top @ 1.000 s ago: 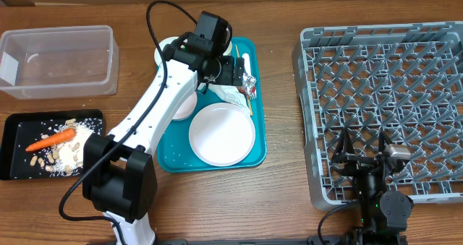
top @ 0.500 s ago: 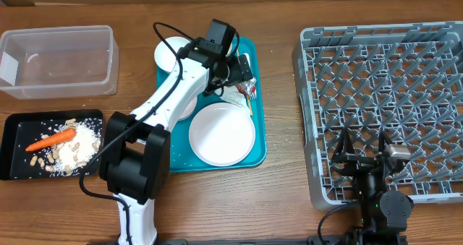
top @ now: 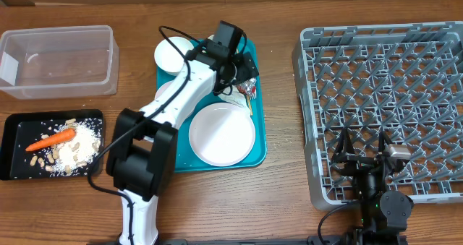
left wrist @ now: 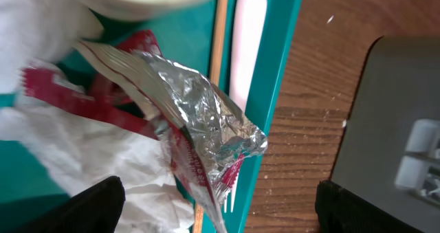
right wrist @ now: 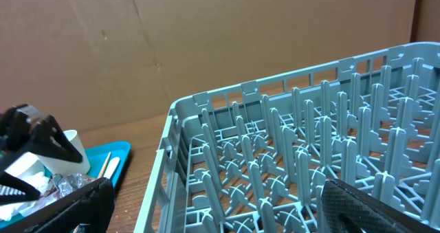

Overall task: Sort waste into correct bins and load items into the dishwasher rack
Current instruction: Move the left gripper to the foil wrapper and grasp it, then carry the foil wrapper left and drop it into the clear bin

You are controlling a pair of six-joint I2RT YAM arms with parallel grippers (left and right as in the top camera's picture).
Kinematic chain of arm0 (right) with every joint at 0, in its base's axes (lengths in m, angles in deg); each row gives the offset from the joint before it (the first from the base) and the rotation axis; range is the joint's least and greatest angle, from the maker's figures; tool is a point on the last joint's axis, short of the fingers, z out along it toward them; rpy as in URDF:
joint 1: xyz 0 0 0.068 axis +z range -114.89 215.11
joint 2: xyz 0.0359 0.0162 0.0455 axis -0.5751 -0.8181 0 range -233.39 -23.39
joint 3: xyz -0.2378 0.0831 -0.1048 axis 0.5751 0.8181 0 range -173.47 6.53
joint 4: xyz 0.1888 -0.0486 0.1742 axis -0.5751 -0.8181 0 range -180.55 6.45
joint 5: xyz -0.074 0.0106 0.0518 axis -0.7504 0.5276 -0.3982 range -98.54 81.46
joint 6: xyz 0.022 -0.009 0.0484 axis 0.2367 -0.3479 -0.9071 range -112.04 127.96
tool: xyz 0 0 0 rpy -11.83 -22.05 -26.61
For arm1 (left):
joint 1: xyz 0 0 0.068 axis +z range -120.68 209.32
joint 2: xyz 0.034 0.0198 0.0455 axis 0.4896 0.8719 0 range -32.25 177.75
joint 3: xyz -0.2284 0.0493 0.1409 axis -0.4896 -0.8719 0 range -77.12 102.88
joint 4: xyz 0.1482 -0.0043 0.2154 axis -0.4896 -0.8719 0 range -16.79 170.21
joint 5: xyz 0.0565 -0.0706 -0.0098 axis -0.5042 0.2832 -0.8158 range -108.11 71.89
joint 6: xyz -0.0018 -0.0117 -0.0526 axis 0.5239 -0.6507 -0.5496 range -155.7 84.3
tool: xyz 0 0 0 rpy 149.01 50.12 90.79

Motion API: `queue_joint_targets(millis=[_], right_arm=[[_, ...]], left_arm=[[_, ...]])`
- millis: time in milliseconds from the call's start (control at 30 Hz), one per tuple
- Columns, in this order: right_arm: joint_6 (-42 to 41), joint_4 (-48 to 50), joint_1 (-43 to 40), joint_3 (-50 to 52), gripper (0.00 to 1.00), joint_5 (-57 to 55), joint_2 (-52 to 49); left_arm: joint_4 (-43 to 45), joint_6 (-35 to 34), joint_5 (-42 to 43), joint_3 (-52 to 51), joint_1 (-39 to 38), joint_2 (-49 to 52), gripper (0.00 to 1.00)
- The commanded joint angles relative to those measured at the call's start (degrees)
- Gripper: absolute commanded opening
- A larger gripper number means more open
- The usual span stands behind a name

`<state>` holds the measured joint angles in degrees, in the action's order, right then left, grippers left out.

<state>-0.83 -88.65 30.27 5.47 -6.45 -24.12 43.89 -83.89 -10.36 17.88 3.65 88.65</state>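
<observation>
Wrapper sits dead between the left gripper's spread fingers (nothing pinched yet), presumably lined up for binning.

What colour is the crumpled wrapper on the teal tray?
The wrapper is red and silver, best in left wrist view.

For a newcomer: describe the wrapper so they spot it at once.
Find the teal tray left of the grey rack. By its right edge, behind the round plate, lies the wrapper: crinkled silver foil with red print, among plain white napkins.
</observation>
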Motion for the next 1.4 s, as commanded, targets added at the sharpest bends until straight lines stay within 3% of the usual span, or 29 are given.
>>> queue_joint_targets(millis=[0,133,267,500,600,800,1167,1367], right_arm=[[-0.2,0.4,-0.1,0.6,1.00,-0.4,0.5],[-0.2,0.4,-0.1,0.6,1.00,-0.4,0.5],[-0.2,0.4,-0.1,0.6,1.00,-0.4,0.5],[-0.2,0.4,-0.1,0.6,1.00,-0.4,0.5],[-0.2,0.4,-0.1,0.6,1.00,-0.4,0.5],[-0.2,0.4,-0.1,0.6,1.00,-0.4,0.5],[-0.2,0.4,-0.1,0.6,1.00,-0.4,0.5],[-0.2,0.4,-0.1,0.6,1.00,-0.4,0.5]], left_arm=[[1.1,-1.6,-0.9,0.9,-0.6,1.6,0.91],[1.0,-1.6,-2.6,0.9,-0.6,1.6,0.84],[1.0,-1.6,-4.8,0.9,-0.6,1.6,0.65],[-0.3,-1.6,-4.8,0.5,-0.8,1.7,0.57],[-0.3,-1.6,-4.8,0.4,-1.1,1.7,0.33],[-0.7,-1.6,-4.7,0.4,-1.1,1.7,0.06],[-4.5,-1.0,-1.5,1.6,-1.1,-1.8,0.04],[-6.8,3.3,-0.3,1.8,-0.9,-8.4,0.04]])
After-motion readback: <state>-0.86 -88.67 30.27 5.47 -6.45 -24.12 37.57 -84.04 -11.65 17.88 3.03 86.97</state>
